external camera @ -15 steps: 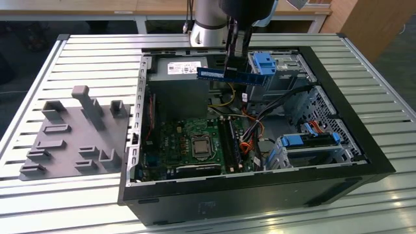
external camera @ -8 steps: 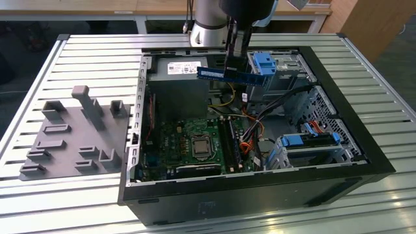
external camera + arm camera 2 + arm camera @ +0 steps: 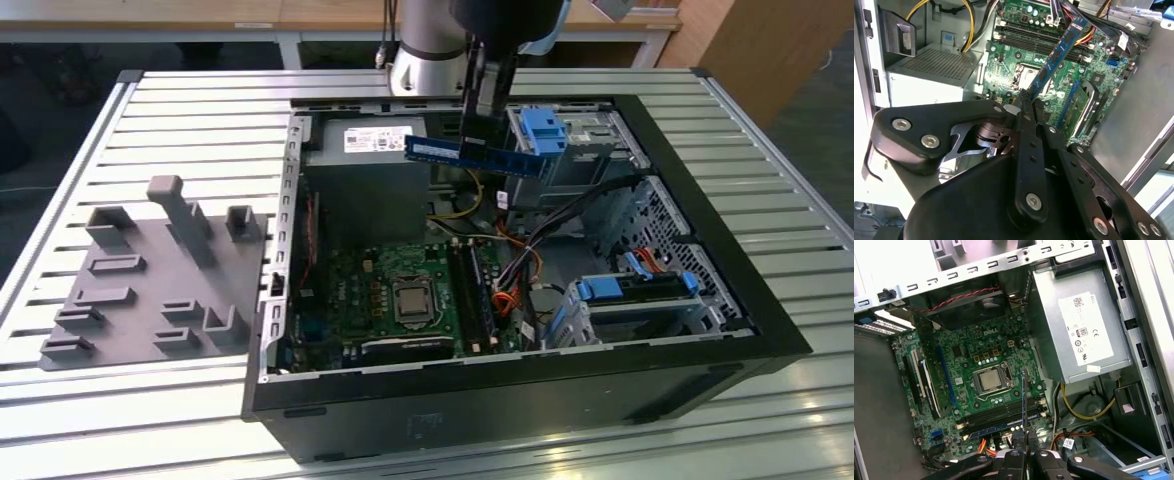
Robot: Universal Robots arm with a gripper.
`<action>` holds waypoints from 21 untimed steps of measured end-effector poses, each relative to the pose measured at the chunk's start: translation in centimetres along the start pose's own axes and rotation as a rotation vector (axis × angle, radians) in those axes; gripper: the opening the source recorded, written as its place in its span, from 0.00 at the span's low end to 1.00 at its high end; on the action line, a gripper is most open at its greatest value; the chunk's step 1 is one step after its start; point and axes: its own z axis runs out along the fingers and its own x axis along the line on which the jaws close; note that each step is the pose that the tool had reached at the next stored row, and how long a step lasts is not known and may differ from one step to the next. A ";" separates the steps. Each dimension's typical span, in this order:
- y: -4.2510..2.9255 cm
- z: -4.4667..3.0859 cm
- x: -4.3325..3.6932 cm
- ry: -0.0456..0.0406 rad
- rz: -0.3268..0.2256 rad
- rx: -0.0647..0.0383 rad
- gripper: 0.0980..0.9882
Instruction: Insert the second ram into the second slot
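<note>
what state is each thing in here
gripper, shut on the ram stick
ram stick, held in the air above the case, not in a slot
computer case, lying on its side, side panel off
processor, bare, no cooler on it

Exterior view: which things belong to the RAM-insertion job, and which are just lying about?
Job: the second ram, clamped in the gripper above the open computer case; the memory slots.
Lying about: grey fixture block; power supply; blue drive-bay latches; CPU socket.
</note>
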 end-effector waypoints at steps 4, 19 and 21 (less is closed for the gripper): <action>0.00 0.00 0.00 -0.0008 0.021 0.000 0.04; 0.00 0.00 0.00 -0.0038 0.100 0.002 0.04; 0.00 0.00 0.00 -0.0042 0.110 0.002 0.04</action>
